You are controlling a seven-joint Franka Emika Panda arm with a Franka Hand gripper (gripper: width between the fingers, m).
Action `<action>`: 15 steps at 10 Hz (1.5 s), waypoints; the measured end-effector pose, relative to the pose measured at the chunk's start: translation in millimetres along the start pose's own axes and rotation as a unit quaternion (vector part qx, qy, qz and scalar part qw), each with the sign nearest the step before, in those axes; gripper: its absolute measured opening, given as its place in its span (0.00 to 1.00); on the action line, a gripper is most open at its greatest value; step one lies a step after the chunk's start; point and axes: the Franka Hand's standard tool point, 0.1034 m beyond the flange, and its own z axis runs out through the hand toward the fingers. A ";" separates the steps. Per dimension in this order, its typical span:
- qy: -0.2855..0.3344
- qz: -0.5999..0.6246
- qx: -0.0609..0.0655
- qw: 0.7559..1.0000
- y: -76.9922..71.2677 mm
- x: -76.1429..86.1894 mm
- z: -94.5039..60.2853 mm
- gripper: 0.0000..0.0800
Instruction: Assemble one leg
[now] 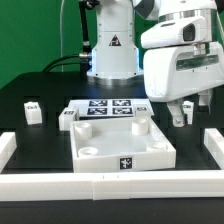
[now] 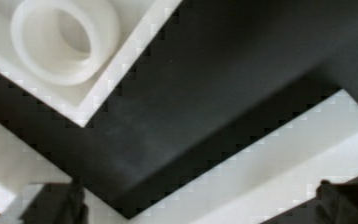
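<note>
One leg stands right by my fingers; the others lie well apart from me. The nearer of those stands on the black table (image 1: 40, 140) just beside the marker board (image 1: 108, 108), a second leg (image 1: 33, 110) further to the exterior view's left. My gripper (image 1: 183, 113) hangs at the exterior view's right, beyond the white panel (image 1: 120, 158), jaws wide, holding nothing. I judge I needn't cross the panel; the leg's long axis is too small to tell

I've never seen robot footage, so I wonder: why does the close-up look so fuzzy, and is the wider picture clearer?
Wrist view: soft all over, probably too close to focus; the panel and its round hole are blurred, the dark fingertips mere smudges. Exterior view: sharper, evenly lit; the white gripper looks nearly washed out against the black table.
</note>
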 end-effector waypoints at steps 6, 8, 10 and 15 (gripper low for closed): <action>0.000 0.000 0.000 1.000 0.1 -0.1 0.0 0.81; 0.000 0.000 0.000 1.000 0.1 -0.1 0.0 0.81; 0.000 0.000 0.000 1.000 0.1 -0.1 0.0 0.81; -0.001 -0.150 -0.011 0.989 10.2 -28.8 -1.8 0.81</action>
